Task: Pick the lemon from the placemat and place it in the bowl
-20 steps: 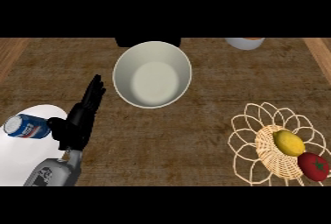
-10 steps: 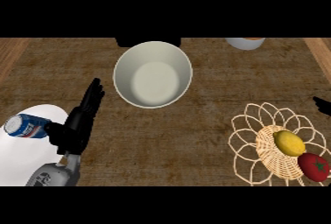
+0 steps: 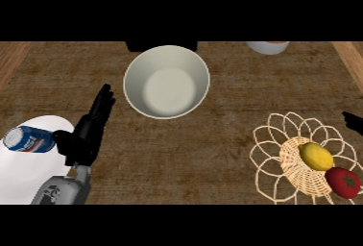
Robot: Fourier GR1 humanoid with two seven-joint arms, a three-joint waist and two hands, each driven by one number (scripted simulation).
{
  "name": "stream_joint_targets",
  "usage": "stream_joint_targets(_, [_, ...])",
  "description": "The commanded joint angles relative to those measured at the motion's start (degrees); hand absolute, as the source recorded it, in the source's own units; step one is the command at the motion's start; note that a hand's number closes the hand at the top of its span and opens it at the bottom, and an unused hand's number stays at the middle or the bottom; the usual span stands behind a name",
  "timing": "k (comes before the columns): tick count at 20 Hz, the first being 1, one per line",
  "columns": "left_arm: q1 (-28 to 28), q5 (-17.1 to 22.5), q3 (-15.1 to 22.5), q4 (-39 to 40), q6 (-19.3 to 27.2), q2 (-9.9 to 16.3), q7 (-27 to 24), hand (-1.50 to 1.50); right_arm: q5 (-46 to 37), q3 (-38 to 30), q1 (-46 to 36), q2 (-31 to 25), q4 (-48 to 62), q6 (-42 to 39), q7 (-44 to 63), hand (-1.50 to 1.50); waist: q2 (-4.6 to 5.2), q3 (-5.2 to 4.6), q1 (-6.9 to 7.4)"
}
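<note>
A yellow lemon [image 3: 315, 155] lies on the woven, flower-shaped placemat [image 3: 278, 144] at the lower right, with a red tomato [image 3: 344, 182] right beside it. The white bowl [image 3: 166, 80] stands at the top middle of the counter. My left hand [image 3: 86, 131] rests at the left with straight fingers pointing up, holding nothing. Only a black tip of my right hand [image 3: 352, 120] shows at the right edge, above and to the right of the lemon, apart from it.
A blue can [image 3: 29, 140] lies on a white plate [image 3: 28, 178] at the lower left, next to my left hand. A pale cup [image 3: 268, 46] stands at the top right. Wooden edges frame the brown counter at both sides.
The tip of my right hand came in at the right edge and now sits slightly lower. The left hand, lemon and bowl have not moved.
</note>
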State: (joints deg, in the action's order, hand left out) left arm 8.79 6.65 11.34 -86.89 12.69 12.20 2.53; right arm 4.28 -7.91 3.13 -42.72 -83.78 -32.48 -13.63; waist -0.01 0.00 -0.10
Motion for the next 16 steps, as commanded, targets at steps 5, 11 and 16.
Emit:
stream_joint_targets(5, [-2.7,-3.1,0.3,-4.9,-0.5,-2.1,3.6,0.0,-0.3,-3.0,-3.3,4.5,4.6,-5.1,0.1,-1.5,-0.03,0.01,0.29])
stream_joint_targets(11, [-4.2,-3.6,-1.8,-6.0,-3.3,-2.6,1.2,0.0,-0.1,-5.2,-0.9,7.9,1.6,-7.6,3.5,-1.5,-0.05,0.0,0.15])
stream_joint_targets(16, [0.8,-4.3,-5.0,-1.1,-4.0,-4.1,2.6,0.0,-4.8,-4.5,-0.4,12.5,2.7,-6.6,2.0,-1.5,0.0,0.0,-0.02])
